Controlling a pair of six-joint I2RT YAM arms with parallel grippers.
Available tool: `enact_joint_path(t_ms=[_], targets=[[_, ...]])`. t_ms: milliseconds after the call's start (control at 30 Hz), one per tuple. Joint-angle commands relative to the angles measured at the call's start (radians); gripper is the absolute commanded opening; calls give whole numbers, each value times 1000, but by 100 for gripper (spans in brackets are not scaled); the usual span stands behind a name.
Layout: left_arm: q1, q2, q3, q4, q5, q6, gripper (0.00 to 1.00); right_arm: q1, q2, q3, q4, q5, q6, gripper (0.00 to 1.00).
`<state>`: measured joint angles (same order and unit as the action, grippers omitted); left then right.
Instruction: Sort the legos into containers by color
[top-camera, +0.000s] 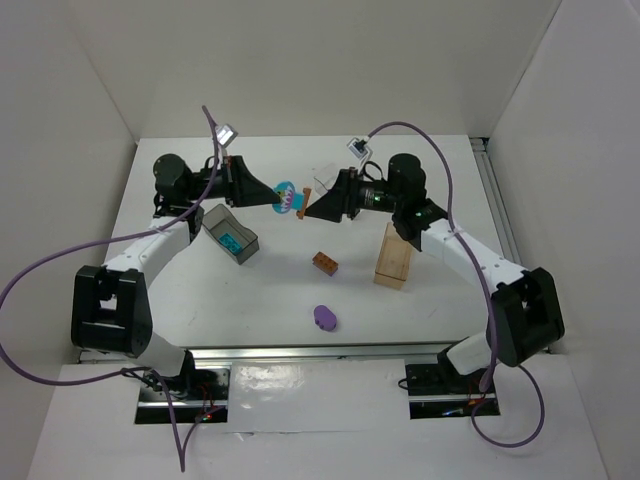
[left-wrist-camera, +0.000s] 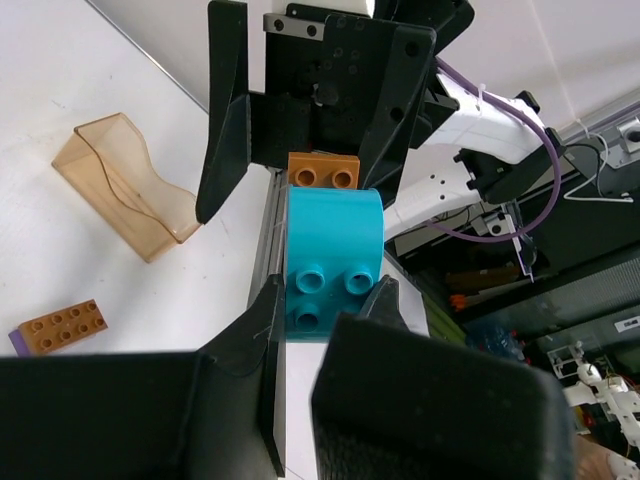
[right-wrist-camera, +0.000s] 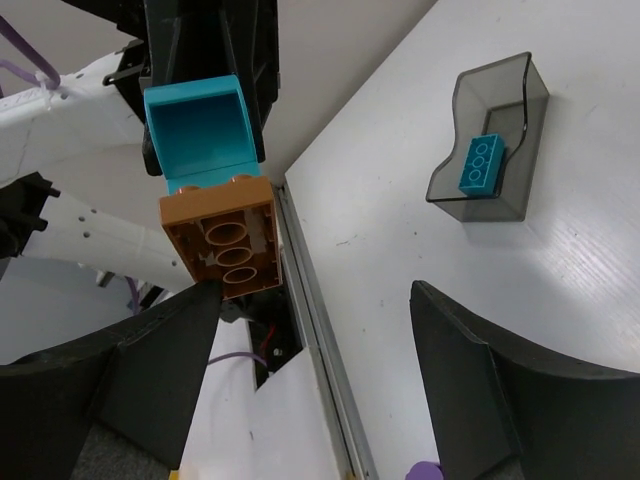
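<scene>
Legos split between mid-air and white bench (top-camera: 260, 300). Largest first: tan wood-coloured open box (top-camera: 393, 255) right of centre, smoky dark-grey translucent box (top-camera: 230, 237) to the left with one small teal brick (top-camera: 231, 241) inside.

Next, a joined pair aloft at the back: teal studded plastic brick (left-wrist-camera: 335, 235) clamped tight in left pincer (left-wrist-camera: 325, 295), with orange-brown studded plastic brick (left-wrist-camera: 323, 170) plugged onto its far end. Opposite, right pincer (right-wrist-camera: 315, 300) spread wide and empty, jaws flanking that orange-brown piece without touching (as far as visible).

Light, stiff, slick stuff. Probably best gripped across the flat side walls and pulled straight off the studs, given the risk of slipping under a skewed tug.

Seen whole from overhead: loose orange-brown brick (top-camera: 323, 262) and flat purple oval piece (top-camera: 323, 318), both on bench. Seen only from right wrist: hollow undersides of the joined pair. Seen only from left wrist: their stud tops.
</scene>
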<state>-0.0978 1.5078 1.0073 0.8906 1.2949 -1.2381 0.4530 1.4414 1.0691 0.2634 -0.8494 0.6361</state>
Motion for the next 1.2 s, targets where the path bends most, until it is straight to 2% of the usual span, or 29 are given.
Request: enact_joint_path(t_ms=[0, 67, 100, 133, 200, 300, 433, 500, 600, 700, 833, 933, 967, 1067, 1167], targets=[[1, 0, 11, 18, 24, 39, 0, 29, 10, 43, 109, -30, 24, 83], [1, 0, 11, 18, 24, 39, 0, 39, 19, 54, 109, -30, 34, 82], [1, 0, 11, 18, 24, 48, 0, 49, 28, 54, 123, -30, 43, 75], [1, 0, 11, 18, 24, 48, 0, 49, 28, 54, 134, -30, 43, 75], [1, 0, 11, -10, 24, 74, 0, 59, 39, 54, 172, -39, 54, 62], [-8, -9, 11, -114, 3, 155, 0, 70, 39, 63, 165, -56, 54, 58], [4, -9, 11, -153, 3, 190, 0, 70, 16, 72, 68, -16, 1, 71], [18, -9, 11, -130, 3, 157, 0, 58, 7, 84, -13, 4, -44, 71], [41, -18, 1, -117, 12, 164, 0, 32, -19, 65, -1, 4, -44, 70], [41, -27, 31, -292, 1, 288, 0, 32, -32, 51, -13, -7, -45, 70], [50, -46, 43, -366, 1, 333, 0, 23, -41, 61, -49, -7, -65, 70], [61, -46, 43, -366, 1, 333, 0, 10, -52, 71, -49, -33, -65, 73], [61, -46, 43, -366, 1, 333, 0, 10, -52, 71, -12, -48, -53, 79], [61, -46, 33, -276, 14, 270, 0, 10, -26, 71, 35, -77, -15, 86], [61, -46, 24, -239, 23, 246, 0, 10, 22, 61, 120, -77, 42, 88]])
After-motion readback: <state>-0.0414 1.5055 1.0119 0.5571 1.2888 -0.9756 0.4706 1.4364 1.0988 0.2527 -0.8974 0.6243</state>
